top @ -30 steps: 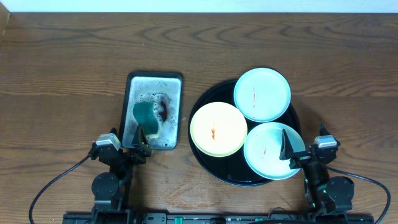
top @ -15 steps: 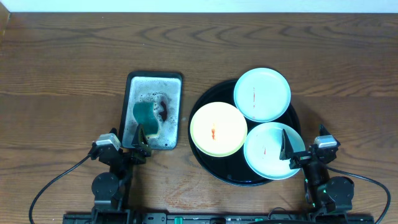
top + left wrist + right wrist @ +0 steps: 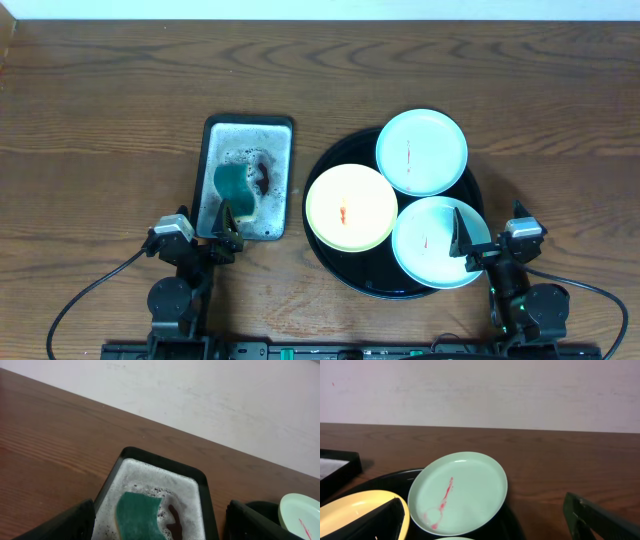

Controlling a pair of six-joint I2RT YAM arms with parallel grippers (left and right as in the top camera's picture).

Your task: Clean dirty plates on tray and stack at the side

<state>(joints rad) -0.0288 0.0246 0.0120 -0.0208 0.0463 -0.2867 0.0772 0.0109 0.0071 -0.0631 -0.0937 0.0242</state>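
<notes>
Three plates lie on the round black tray point(image 3: 330, 263). The yellow plate point(image 3: 350, 207) is at its left, one mint-blue plate point(image 3: 421, 151) at the back, another mint-blue plate point(image 3: 432, 242) at the front right. Each has a red smear. In the right wrist view the back mint plate point(image 3: 457, 492) shows ahead, the yellow plate point(image 3: 355, 515) at lower left. My right gripper point(image 3: 470, 247) is open over the front mint plate's right edge. My left gripper point(image 3: 222, 240) is open at the near end of the grey tray point(image 3: 278, 150).
The rectangular grey tray holds white foam and a green sponge point(image 3: 234, 186), also seen in the left wrist view point(image 3: 137, 516). Bare wooden table point(image 3: 120, 110) lies to the left and behind. A white wall stands at the table's far edge.
</notes>
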